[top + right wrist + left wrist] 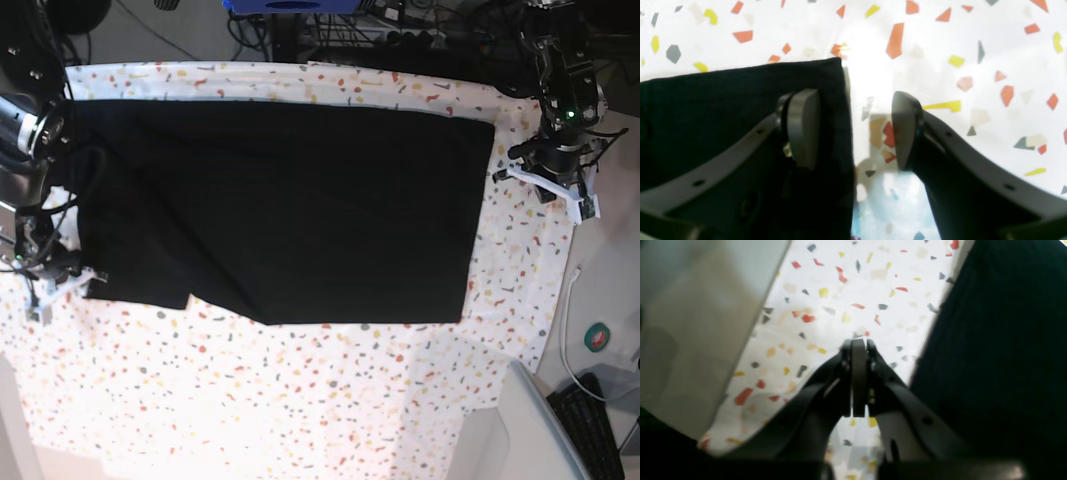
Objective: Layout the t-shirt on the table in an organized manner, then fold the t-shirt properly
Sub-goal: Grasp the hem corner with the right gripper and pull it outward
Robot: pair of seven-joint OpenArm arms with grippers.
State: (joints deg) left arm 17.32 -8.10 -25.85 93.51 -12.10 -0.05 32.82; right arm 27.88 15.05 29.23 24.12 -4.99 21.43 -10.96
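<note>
A: Where's the t-shirt (290,215) sitting?

B: Spread flat and wide across the speckled surface (300,400), filling most of its far half. One sleeve end reaches toward the base view's left edge, and the straight hem runs down the base view's right side.

A: What about the right gripper (853,130)?

B: Its jaws stand wide apart and hold nothing. In the right wrist view it straddles a corner edge of the black cloth: one finger (803,126) is over the fabric, the other over bare speckled cloth just beside the edge. Whether the finger over the shirt actually presses on it, I cannot tell.

A: And the left gripper (858,346)?

B: Closed tight, pads pressed together with nothing between them. It hangs over bare surface, with the dark fabric just off to one side in the left wrist view and a plain grey panel (696,323) on the other. It isn't touching the shirt.
</note>
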